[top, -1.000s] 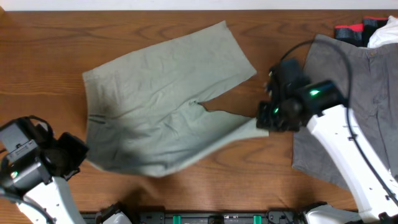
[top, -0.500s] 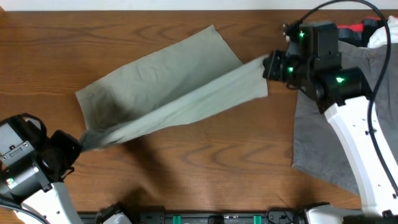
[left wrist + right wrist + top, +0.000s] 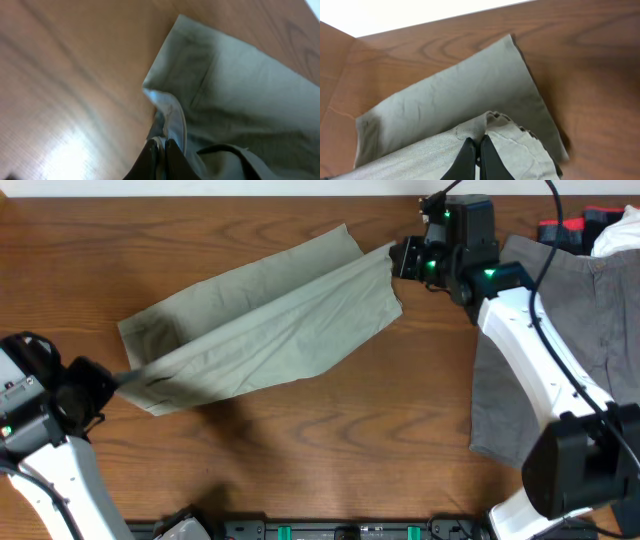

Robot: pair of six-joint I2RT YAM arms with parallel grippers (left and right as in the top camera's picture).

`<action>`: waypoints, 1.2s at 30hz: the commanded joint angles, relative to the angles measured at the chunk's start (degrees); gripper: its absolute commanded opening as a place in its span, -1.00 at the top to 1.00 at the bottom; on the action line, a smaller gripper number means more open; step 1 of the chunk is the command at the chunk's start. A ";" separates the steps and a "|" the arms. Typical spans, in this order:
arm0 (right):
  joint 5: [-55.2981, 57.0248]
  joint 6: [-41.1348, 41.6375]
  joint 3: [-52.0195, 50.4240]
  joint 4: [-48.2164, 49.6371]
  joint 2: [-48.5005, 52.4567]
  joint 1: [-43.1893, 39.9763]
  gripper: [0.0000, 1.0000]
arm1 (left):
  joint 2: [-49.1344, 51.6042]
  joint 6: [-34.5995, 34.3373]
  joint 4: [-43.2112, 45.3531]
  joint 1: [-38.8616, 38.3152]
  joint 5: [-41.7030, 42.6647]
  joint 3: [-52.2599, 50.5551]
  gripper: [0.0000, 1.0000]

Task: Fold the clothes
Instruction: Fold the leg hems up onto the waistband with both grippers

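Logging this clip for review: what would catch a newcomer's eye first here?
The light khaki shorts stretch diagonally across the middle of the wooden table, one leg doubled over the other. The left gripper is shut on their waist end at the left, and the right gripper is shut on a leg hem at the far side. Grey shorts lie spread at the right edge.

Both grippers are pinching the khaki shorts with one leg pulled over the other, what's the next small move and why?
Probably lower the right gripper and left gripper to the table and release: the khaki shorts lie doubled, the upper leg's hem held close to the lower leg's, the waistband end pinched opposite.
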 commanded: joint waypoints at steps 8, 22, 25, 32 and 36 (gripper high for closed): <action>2.84 -0.31 1.03 11.17 7.41 -0.46 0.97 | 12.24 3.17 9.86 -3.50 1.05 1.03 0.88; -1.70 2.08 1.03 30.73 17.86 0.39 0.97 | 18.60 2.73 18.40 -4.92 -2.23 1.03 0.88; -1.62 2.49 1.03 32.46 19.37 0.46 0.97 | 18.91 2.73 20.28 -4.92 -2.23 1.03 0.88; -1.42 1.86 1.03 34.77 21.59 0.57 0.98 | 21.66 2.73 24.63 -5.03 -2.19 1.01 0.88; -1.31 0.28 1.03 35.08 22.08 0.61 0.95 | 23.96 2.75 26.40 -5.42 -2.19 1.01 0.85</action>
